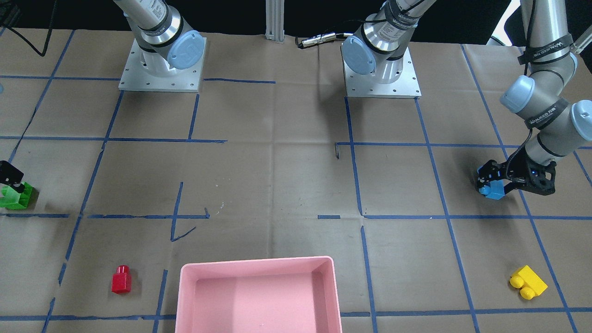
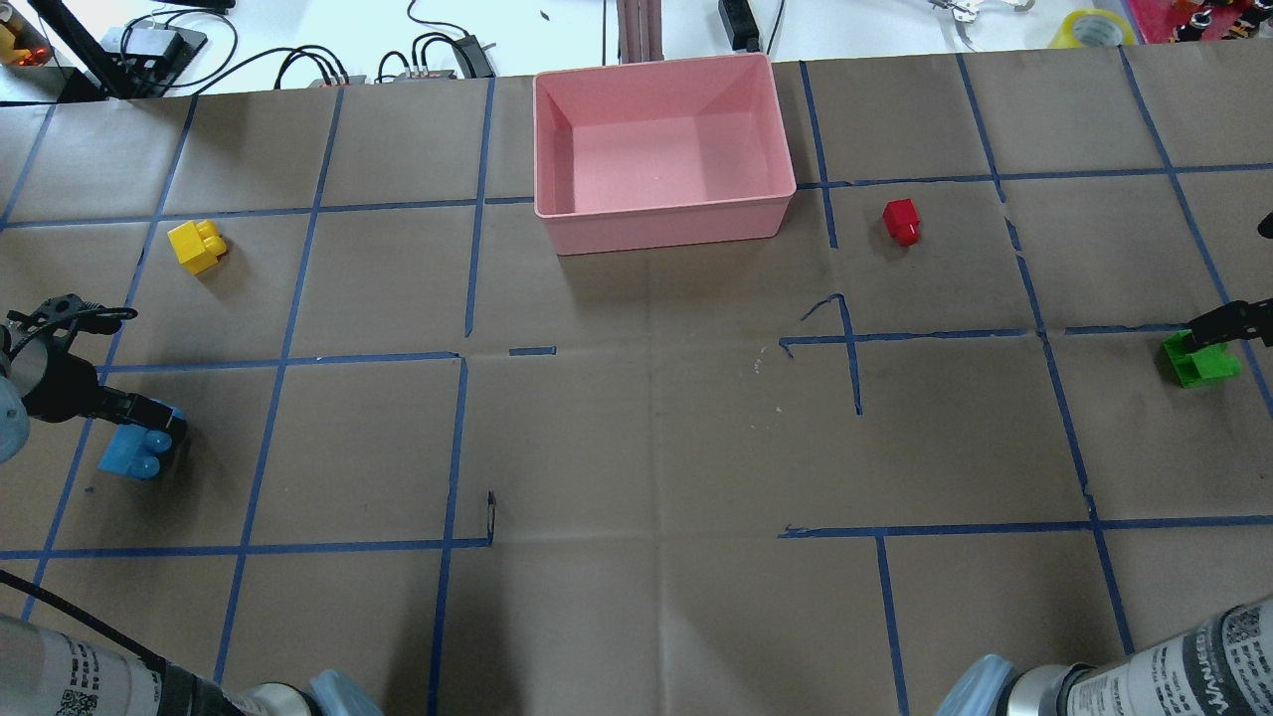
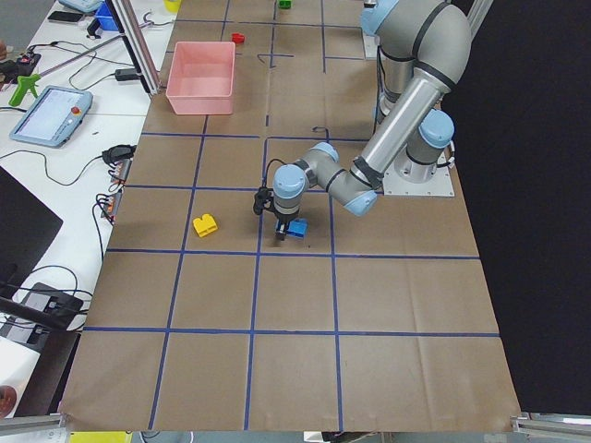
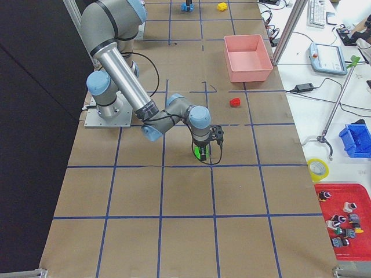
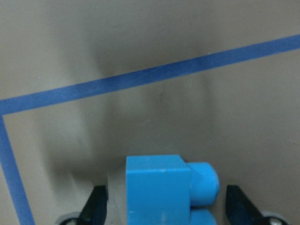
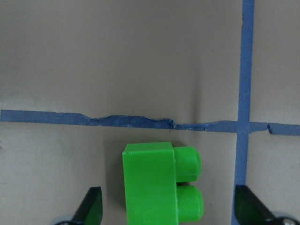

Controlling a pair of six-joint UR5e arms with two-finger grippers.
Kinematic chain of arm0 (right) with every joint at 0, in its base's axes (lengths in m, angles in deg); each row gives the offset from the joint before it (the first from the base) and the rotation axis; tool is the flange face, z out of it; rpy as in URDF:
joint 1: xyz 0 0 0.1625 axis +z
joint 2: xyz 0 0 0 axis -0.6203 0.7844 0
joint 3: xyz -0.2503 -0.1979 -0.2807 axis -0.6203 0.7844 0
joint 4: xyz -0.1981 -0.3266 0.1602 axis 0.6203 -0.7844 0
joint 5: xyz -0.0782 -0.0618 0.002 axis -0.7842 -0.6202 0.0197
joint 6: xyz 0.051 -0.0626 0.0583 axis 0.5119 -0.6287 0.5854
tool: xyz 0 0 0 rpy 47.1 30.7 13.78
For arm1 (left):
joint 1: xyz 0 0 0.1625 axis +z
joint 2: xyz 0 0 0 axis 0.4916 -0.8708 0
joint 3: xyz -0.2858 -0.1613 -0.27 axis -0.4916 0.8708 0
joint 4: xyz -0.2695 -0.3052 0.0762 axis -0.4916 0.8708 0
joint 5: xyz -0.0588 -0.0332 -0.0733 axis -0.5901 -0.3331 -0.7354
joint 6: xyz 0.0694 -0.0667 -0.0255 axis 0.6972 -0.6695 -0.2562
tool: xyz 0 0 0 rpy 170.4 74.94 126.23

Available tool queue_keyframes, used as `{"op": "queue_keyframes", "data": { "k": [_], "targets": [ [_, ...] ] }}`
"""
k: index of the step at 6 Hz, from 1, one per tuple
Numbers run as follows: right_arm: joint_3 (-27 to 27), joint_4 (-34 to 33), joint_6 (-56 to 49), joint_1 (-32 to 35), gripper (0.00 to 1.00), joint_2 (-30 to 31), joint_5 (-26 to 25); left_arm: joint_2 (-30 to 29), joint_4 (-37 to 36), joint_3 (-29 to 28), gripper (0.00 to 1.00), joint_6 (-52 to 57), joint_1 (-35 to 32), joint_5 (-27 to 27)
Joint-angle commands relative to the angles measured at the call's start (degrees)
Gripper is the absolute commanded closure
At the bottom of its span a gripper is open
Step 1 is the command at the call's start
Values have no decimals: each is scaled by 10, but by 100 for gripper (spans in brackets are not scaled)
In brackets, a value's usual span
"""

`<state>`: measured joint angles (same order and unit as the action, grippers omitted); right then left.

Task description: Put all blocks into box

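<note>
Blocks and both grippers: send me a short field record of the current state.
box: empty
light blue block: on table, inside open left gripper, gaps both sides
green block: on table, inside open right gripper, gaps both sides
red block: loose on table, right of box in overhead view
yellow block: loose on table, left of box

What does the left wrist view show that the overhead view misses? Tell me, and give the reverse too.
Only the wrist view: gaps between the blue block and both fingers of the open left tool. Only overhead: the pink box, yellow block, red block, green block. Both: the blue block, left tool and blue tape.
</note>
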<state>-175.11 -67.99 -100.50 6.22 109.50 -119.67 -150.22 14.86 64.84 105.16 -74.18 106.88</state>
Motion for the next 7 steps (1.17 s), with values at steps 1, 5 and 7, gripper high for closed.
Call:
{"op": "queue_keyframes", "data": {
  "k": [1,5,7],
  "targets": [
    [-4,-14,-1,-1,3,-18,3,0,0,-1,43,-2,0,2],
    [-12,-37,-1,-2,35,-27,-4,41,31,-53,76,-5,-21,31],
    [-9,-32,-1,-2,81,-23,-4,58,241,-228,76,-41,-56,46]
  ]
}}
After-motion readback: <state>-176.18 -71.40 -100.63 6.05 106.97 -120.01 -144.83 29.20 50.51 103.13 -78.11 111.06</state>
